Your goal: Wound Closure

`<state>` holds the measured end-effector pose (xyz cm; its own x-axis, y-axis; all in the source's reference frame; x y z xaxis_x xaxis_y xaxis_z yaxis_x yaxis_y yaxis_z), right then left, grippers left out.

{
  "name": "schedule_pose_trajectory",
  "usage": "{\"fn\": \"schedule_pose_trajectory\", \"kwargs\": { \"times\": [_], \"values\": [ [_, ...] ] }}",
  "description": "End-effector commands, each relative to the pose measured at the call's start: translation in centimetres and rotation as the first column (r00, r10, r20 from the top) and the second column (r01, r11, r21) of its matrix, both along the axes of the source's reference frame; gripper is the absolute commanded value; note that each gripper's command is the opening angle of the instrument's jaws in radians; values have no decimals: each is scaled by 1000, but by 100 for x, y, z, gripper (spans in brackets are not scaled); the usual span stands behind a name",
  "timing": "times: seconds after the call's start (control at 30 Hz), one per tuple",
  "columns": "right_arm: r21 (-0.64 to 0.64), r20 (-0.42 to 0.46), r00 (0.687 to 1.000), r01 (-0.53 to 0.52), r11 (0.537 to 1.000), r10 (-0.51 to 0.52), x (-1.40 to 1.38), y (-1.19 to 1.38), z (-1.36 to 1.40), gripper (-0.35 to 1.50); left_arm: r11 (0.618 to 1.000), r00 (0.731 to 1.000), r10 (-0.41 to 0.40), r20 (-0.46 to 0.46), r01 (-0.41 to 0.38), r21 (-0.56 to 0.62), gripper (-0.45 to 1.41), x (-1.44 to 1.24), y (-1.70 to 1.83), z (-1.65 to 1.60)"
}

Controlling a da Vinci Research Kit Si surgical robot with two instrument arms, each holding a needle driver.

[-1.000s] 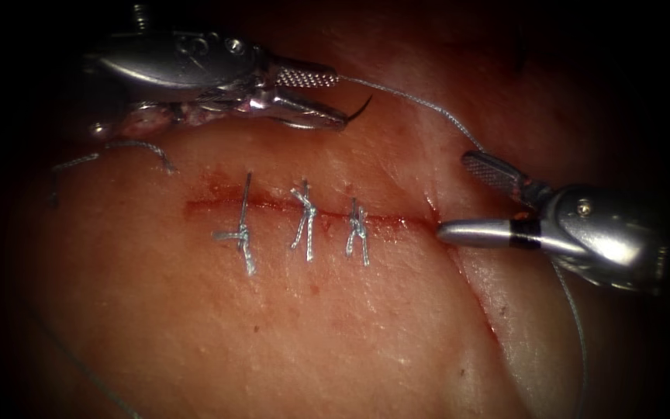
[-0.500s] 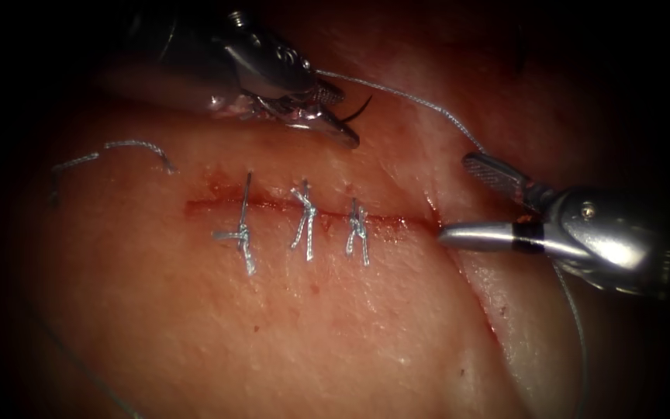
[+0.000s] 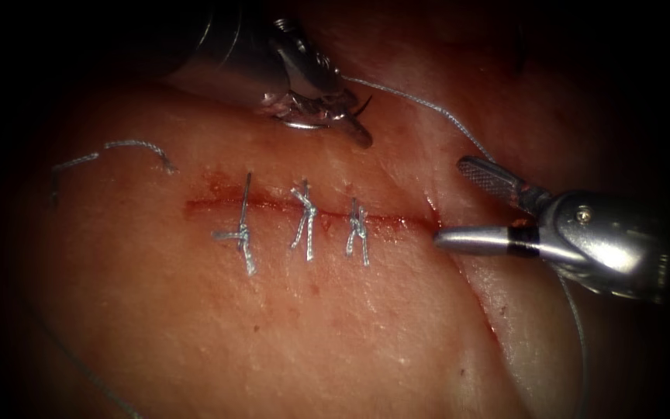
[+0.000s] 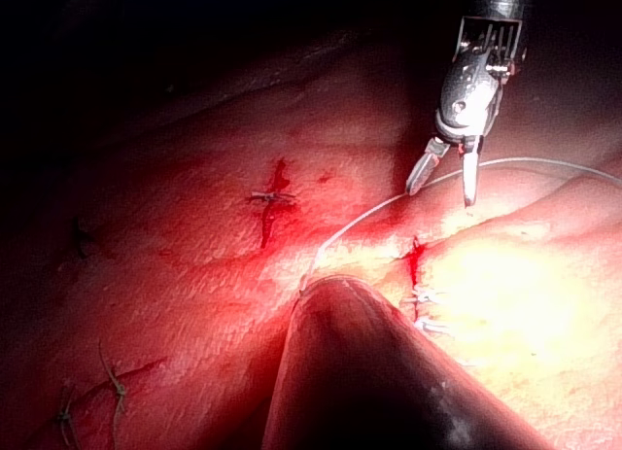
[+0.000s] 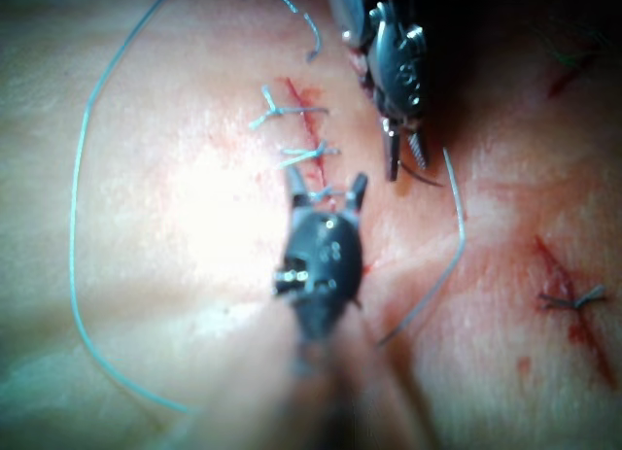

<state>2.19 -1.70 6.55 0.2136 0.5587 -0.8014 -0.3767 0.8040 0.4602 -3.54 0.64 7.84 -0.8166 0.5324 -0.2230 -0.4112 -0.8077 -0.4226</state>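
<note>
jaws on right tool (image 3: 459, 202) spread wide, empty, at right end of cut (image 3: 312, 211) in tissue (image 3: 312, 326). farther back, left tool (image 3: 343, 116) has jaws open around needle (image 3: 361, 109), tip free above tissue; thread (image 3: 428, 109) trails right.

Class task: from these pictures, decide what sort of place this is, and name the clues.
Probably a surgical training bench: tissue with a cut closed by three stitches, the left hand open around a curved needle with thread, and the right hand open, holding nothing.
</note>
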Motion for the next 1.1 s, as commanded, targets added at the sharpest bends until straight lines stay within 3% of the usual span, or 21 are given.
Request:
{"fn": "schedule_pose_trajectory", "kwargs": {
  "times": [0.03,0.1,0.13,0.17,0.5,0.67,0.87,1.03,1.1],
  "values": [
    [0,-3,1000,1,1000,-1,7,-2,5,132,1000,1000,8,0,-8,6,4,-6,-1,7],
    [0,-3,1000,1,1000,-1,7,-2,5,132,1000,1000,20,-10,-20,17,-11,-5,-3,9],
    [0,-3,1000,1,1000,-1,7,-2,5,132,999,999,29,-20,-29,24,-38,-3,-5,8],
    [0,-3,1000,1,1000,-1,7,-2,5,132,999,999,28,-26,-27,29,-45,-2,-5,8],
    [0,-3,1000,1,1000,-1,7,-2,5,132,996,993,90,-78,-89,23,-45,14,-2,9],
    [0,-3,1000,1,1000,-1,7,-2,5,132,991,989,135,-58,-135,7,-45,16,1,0],
    [0,-3,1000,2,1000,-2,3,0,6,132,960,960,256,116,-239,-142,-45,10,1,-41],
    [2,-5,1000,5,1000,-5,-5,3,6,132,944,917,297,266,-240,-225,-45,7,-19,-75],
    [3,-6,1000,6,1000,-5,-8,5,6,132,935,886,317,337,-234,-265,-45,6,-34,-86]
  ]
}}
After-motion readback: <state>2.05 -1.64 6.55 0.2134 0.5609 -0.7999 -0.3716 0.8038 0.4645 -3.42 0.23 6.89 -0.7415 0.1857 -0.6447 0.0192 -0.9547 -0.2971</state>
